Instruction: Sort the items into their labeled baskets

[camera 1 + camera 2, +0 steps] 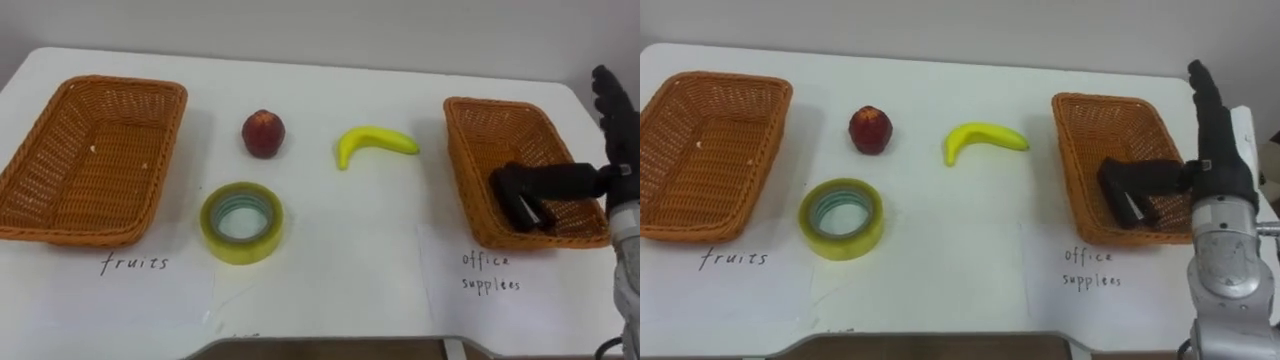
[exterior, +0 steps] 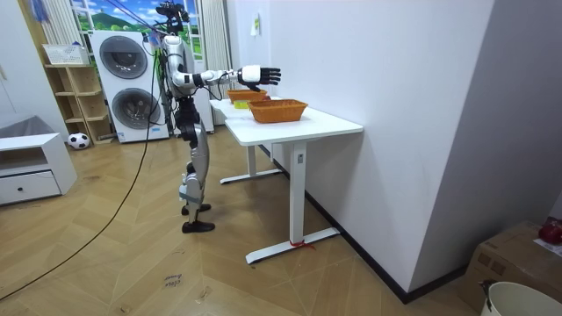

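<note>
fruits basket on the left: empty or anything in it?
Empty: the orange wicker basket shows bare weave inside. The red apple and yellow banana lie outside it on the white table.

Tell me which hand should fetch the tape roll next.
Right, probably: the right hand hovers open beside the office supplies basket, where the tape roll belongs.

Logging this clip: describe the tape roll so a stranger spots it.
On the white table, look just right of the left orange wicker basket. The yellowish tape roll lies flat there, the only ring, with a red apple behind it.
</note>
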Robot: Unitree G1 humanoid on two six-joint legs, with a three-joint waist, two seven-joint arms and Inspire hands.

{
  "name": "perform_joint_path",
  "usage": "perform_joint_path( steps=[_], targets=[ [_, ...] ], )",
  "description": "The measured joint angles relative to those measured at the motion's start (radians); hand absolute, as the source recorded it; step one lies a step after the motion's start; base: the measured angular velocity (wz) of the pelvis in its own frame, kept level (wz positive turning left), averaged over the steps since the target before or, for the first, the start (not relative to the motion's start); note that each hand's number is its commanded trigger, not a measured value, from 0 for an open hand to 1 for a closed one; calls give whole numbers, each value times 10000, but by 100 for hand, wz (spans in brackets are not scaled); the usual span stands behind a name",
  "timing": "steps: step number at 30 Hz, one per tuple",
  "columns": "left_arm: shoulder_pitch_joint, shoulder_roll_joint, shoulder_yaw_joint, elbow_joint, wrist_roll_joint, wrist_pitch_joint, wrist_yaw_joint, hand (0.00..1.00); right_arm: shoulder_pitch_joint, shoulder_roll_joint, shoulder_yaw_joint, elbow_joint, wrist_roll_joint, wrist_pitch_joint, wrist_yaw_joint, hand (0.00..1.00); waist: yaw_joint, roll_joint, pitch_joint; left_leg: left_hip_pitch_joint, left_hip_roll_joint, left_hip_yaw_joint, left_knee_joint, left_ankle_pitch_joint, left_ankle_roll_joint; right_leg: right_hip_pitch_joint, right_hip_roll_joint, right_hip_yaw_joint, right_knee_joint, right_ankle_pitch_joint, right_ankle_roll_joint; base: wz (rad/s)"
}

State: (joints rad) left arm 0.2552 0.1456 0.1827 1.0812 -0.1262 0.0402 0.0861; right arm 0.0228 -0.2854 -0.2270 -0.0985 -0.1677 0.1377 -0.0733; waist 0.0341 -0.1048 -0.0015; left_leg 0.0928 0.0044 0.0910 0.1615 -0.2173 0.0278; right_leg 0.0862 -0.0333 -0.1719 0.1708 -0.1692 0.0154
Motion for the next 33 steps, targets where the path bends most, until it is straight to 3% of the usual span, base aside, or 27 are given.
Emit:
perform_joint_path(
  steps=[6, 19, 29, 31, 33],
  targets=[
    [271, 45, -38, 417, 117, 7, -58, 0, -6, -2, 685, -666, 148, -162, -27, 0, 164, 7, 5, -131, -3, -267, 49, 2, -3, -3, 5, -187, -7, 0, 0, 11],
    [68, 114, -322, 379, 553, 461, -153, 0, -980, -4, 1708, -731, 359, -162, 28, 0, 493, 24, 7, -288, -19, -537, 180, 4, -6, 50, -17, -454, -20, 0, 0, 8],
    [-185, 88, -428, 384, 552, 493, -17, 0, -1043, 13, 2385, -733, 461, -161, 532, 0, 602, 136, 96, -344, -23, -675, 186, 1, -9, 100, -37, -684, -26, -1, 1, 5],
    [-236, 85, -434, 382, 553, 496, -17, 0, -1044, 18, 2466, -733, 462, -159, 624, 0, 618, 149, 94, -389, -18, -682, 188, 1, -10, 76, -37, -763, -27, -1, 1, 2],
    [-288, 82, -503, 324, 554, 508, -16, 0, -1063, 77, 2537, -735, 449, -151, 680, 0, 757, 110, 44, -493, -19, -680, 197, 6, -13, -25, -37, -772, -26, -1, 1, 0]
  ],
)
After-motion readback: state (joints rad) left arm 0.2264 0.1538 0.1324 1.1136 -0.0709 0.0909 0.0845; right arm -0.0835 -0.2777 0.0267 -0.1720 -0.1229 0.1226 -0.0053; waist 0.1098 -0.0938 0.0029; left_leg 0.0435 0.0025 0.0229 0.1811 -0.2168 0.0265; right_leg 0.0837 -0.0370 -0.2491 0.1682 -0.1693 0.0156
